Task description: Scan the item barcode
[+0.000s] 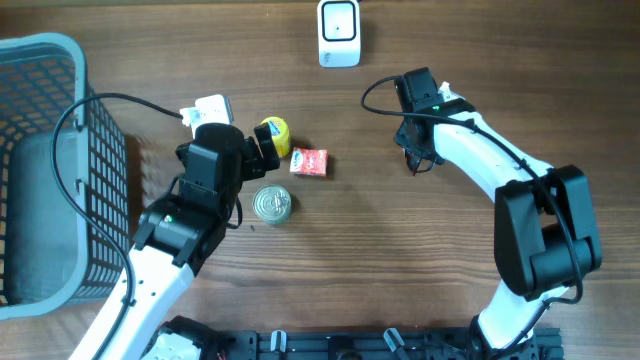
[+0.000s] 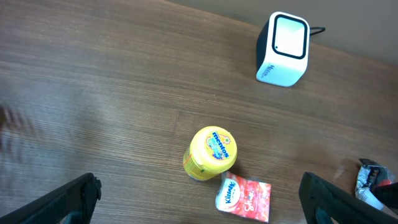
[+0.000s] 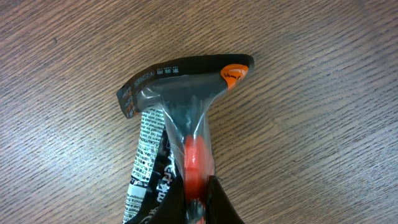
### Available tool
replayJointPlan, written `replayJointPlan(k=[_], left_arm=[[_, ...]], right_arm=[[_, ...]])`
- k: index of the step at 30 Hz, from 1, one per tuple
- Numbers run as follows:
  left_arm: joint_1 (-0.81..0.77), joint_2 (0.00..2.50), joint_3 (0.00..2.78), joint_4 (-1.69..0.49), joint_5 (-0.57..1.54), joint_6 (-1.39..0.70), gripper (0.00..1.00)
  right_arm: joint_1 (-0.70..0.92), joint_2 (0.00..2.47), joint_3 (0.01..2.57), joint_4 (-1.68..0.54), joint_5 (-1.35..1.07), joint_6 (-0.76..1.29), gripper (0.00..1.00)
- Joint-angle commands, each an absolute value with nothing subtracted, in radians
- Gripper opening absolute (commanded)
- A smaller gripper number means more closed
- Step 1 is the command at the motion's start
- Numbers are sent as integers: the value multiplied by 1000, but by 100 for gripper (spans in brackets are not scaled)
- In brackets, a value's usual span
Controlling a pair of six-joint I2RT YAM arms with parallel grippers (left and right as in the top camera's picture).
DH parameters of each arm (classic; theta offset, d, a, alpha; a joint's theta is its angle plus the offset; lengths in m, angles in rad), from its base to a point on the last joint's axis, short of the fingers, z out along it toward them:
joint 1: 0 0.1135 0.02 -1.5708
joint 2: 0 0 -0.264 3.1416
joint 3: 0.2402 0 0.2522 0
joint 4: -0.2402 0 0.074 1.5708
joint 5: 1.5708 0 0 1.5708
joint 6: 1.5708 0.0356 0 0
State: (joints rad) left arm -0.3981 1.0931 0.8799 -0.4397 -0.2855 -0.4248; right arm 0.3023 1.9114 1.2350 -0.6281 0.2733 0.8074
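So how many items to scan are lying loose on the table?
3: a yellow tub, a red tissue pack beside it, and a tin can near them. A dark packet is pinched in the right gripper.

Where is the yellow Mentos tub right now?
The yellow Mentos tub lies left of centre in the overhead view, just ahead of the left gripper, beside the red Kleenex pack, with the tin can nearer the robot.

From overhead I'm looking straight down; left wrist is facing beyond its pincer (image 2: 199,202), sharing the white box-shaped scanner (image 2: 283,50); right wrist is peering close at brown wooden tabletop (image 3: 323,155).
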Motion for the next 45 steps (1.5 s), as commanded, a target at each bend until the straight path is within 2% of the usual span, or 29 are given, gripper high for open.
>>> replayJointPlan(k=[1, 12, 20, 29, 32, 35, 38, 40, 42, 43, 45], left_arm=[[-397, 1095, 882, -434, -277, -427, 100], [-397, 1095, 882, -434, -277, -427, 100], [-397, 1095, 882, -434, -277, -427, 100], [-397, 1095, 882, -434, -277, -427, 100], [-397, 1095, 882, -434, -277, -427, 100], [-397, 1095, 882, -434, -277, -427, 100], [-397, 1095, 882, -434, -277, -428, 100], [-397, 1095, 882, -433, -277, -427, 100], [-397, 1095, 882, -434, -277, -427, 100], [-397, 1095, 882, -434, -277, -427, 100], [-397, 1095, 882, -434, -278, -427, 100]], right_arm=[[300, 1940, 1229, -633, 248, 810, 5], [300, 1906, 1245, -641, 252, 739, 5], [300, 1755, 1246, -659, 263, 728, 5], [292, 1653, 1246, -748, 435, 683, 4], [248, 1653, 1245, -776, 451, 681, 5], [134, 1653, 1245, -791, 448, 680, 5], [61, 1653, 1245, -802, 342, 618, 5], [56, 1653, 1245, -802, 215, 531, 22], [82, 1653, 1245, -796, 208, 532, 28], [113, 1653, 1245, -787, 183, 538, 41], [155, 1655, 1243, -773, 112, 538, 58]])
